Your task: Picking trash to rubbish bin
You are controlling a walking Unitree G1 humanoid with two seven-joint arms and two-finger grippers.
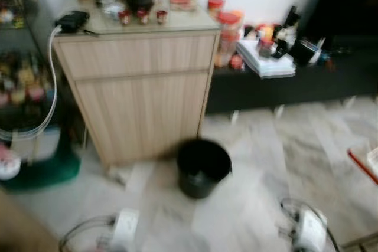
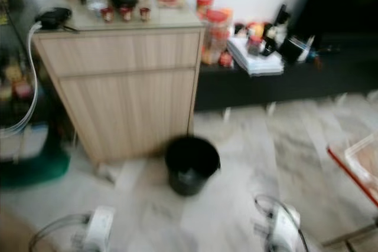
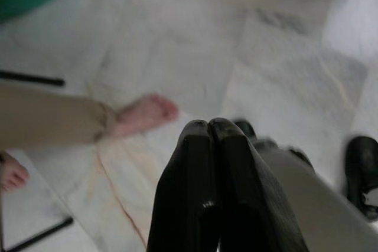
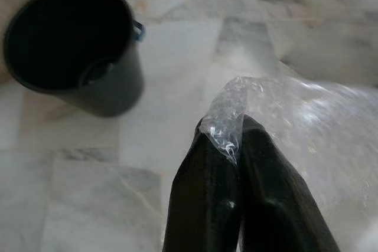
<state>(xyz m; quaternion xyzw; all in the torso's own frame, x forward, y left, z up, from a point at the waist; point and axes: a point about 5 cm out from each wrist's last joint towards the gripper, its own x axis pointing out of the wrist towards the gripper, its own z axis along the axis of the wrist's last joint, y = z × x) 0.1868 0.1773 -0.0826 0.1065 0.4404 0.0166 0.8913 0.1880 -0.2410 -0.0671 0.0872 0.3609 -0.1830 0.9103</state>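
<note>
A black rubbish bin (image 1: pixel 202 166) stands on the marble floor just in front of the wooden cabinet's right corner; it also appears in the right wrist view (image 4: pixel 77 45), its mouth open and dark inside. My right gripper (image 4: pixel 227 140) is shut on a clear crumpled plastic bag (image 4: pixel 307 128), held above the floor a short way from the bin. My left gripper (image 3: pixel 209 128) is shut with nothing in it, hanging over bare floor. Both wrists (image 1: pixel 124 228) (image 1: pixel 307 228) show at the lower edge of the head views.
A light wooden cabinet (image 1: pixel 139 92) with cluttered top stands behind the bin. A low dark shelf (image 1: pixel 283 81) with jars and papers runs to the right. A green object (image 1: pixel 44 169) lies at left. A person's bare foot (image 3: pixel 142 115) stands near my left gripper.
</note>
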